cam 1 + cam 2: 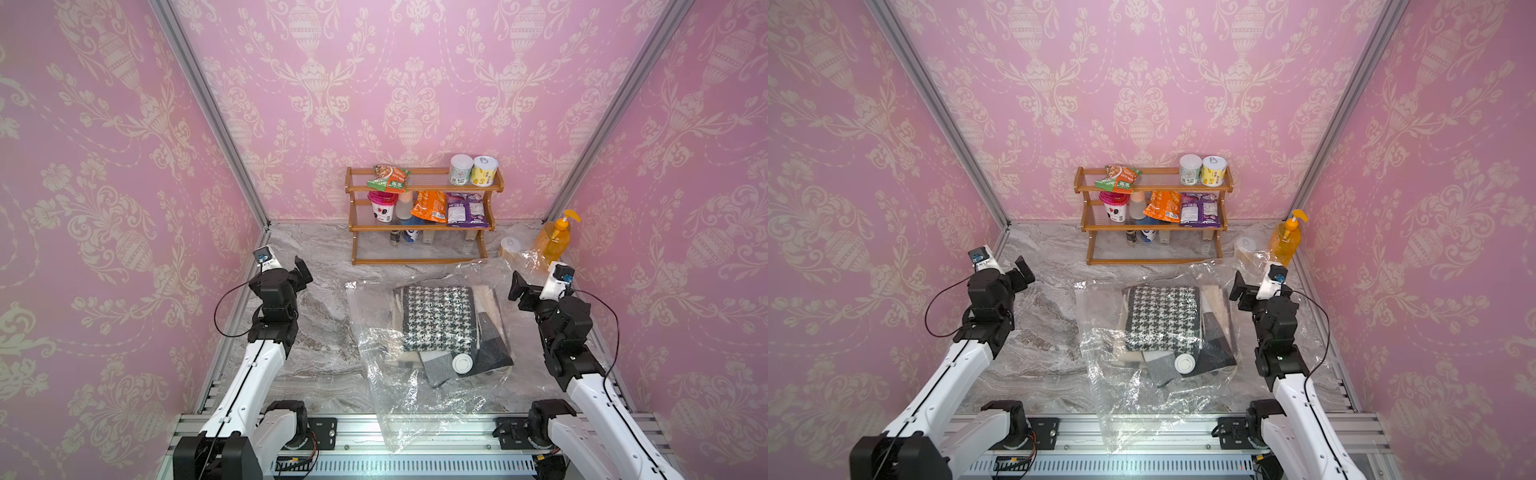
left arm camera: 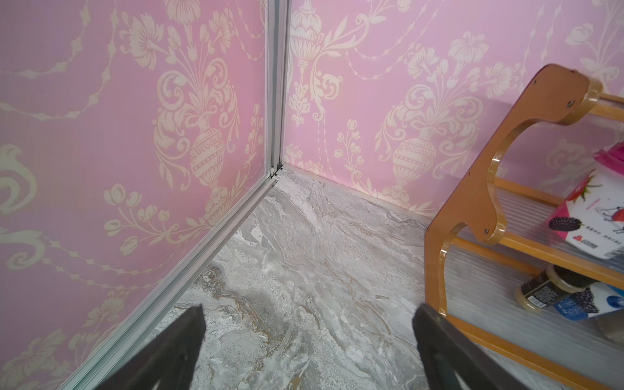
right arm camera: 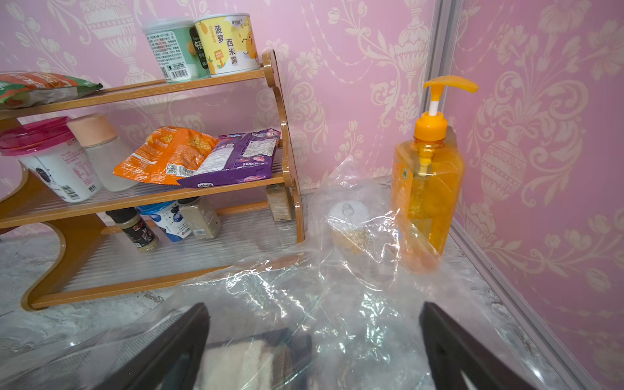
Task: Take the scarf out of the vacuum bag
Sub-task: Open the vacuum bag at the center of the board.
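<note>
Nothing is done yet: the scarf point(image 1: 439, 318) lies folded inside the bag point(image 1: 374, 316) just in front of the rack point(image 1: 419, 226), while the left gripper point(image 1: 302, 270) and right gripper point(image 1: 517, 284), both spread wide and holding nothing, hang off the rack's front corners.

Wooden rack point(image 1: 415, 261) stands against the pink patterned wall point(image 1: 374, 83) on the marble tabletop point(image 1: 316, 316); top shelf carries a green-and-red snack packet point(image 1: 388, 178) at one end and a green can point(image 1: 460, 169) touching a yellow can point(image 1: 483, 171) at the other; on the middle shelf, a pink-lidded tub point(image 1: 380, 206), a frosted bottle point(image 1: 404, 208), an orange packet point(image 1: 428, 206) and a purple packet point(image 1: 466, 209); small jars point(image 3: 136, 229) sit underneath; in the back corner an orange pump bottle point(image 1: 555, 239) stands upright, a small can point(image 1: 510, 247) just beside it.
</note>
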